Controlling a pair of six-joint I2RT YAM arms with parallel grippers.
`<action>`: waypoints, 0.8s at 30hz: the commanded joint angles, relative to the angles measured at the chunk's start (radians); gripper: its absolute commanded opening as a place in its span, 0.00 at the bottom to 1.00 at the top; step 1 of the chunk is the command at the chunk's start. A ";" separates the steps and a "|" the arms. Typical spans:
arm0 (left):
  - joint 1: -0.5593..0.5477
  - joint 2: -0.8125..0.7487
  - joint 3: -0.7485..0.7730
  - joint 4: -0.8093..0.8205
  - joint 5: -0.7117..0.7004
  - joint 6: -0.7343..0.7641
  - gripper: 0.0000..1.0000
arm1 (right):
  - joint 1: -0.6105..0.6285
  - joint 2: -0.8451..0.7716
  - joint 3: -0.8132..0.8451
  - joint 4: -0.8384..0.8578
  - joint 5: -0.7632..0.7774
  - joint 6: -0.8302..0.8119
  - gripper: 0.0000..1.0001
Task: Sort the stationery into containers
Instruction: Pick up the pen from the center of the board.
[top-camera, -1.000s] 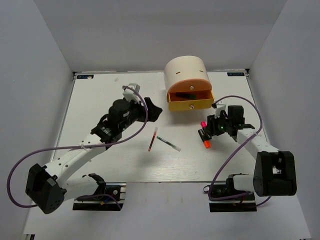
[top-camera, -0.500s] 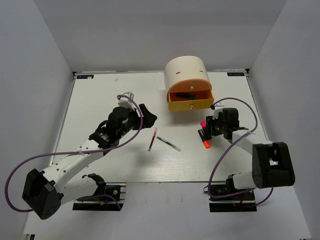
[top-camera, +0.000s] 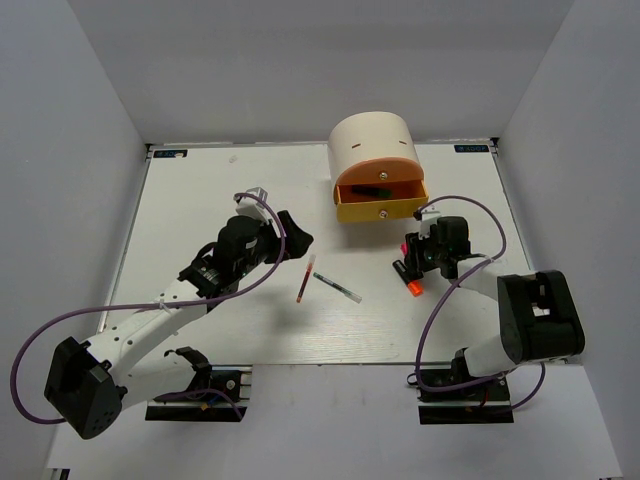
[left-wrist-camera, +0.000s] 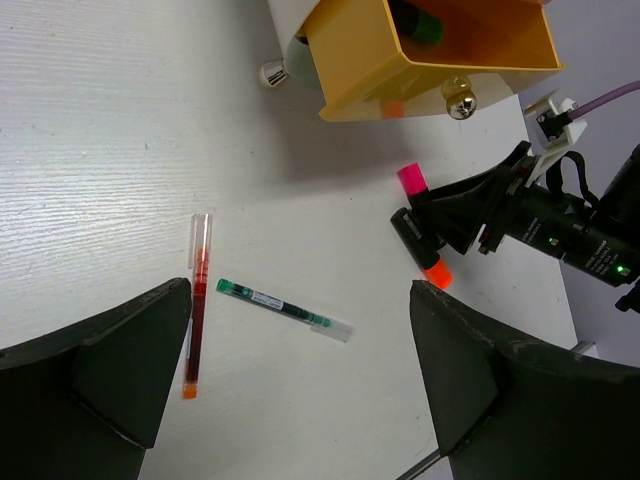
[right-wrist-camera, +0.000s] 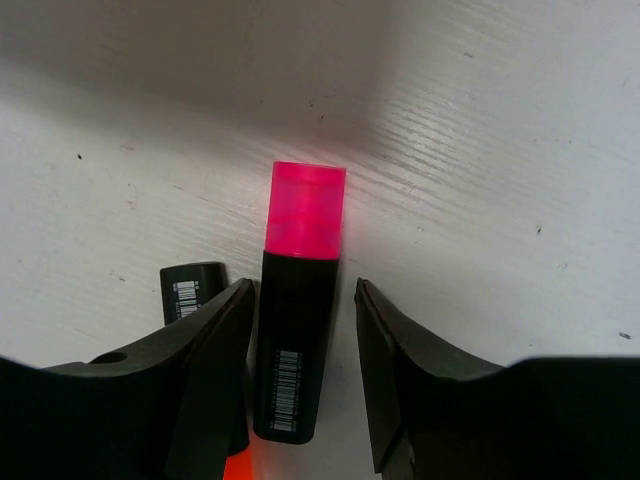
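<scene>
Highlighter (right-wrist-camera: 304, 220), stubby, black, pink-capped, lay flat on white worktop (top-camera: 200, 200), near side of cream half-cylinder organiser (top-camera: 375, 140), toward its right. Organiser's yellow drawer (top-camera: 380, 210) stood pulled out, likely to receive it. Right pincer (right-wrist-camera: 303, 290) straddled barrel, half-spread, not yet pinching. Left pincer (left-wrist-camera: 300, 290) spread wide, empty, above thin red pen (left-wrist-camera: 197, 300) and thin clear pen (left-wrist-camera: 285, 310), nearer than organiser, toward its left.

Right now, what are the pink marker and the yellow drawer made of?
The pink highlighter looks like plastic: its pink cap is slightly see-through and glossy, its black body smooth with a printed barcode. The yellow drawer also seems to be plastic, thin-walled, evenly coloured, glossy; its knob shines like metal, or chrome-coated plastic.
</scene>
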 joint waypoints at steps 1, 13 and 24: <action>0.001 -0.019 -0.007 -0.004 -0.007 -0.005 1.00 | 0.008 0.010 0.001 0.034 0.033 -0.027 0.52; 0.001 0.000 -0.016 0.023 0.025 -0.005 1.00 | -0.005 -0.198 -0.044 -0.092 -0.131 -0.100 0.15; 0.001 0.087 -0.025 0.098 0.125 -0.005 1.00 | -0.003 -0.493 0.070 -0.351 -0.699 -0.474 0.06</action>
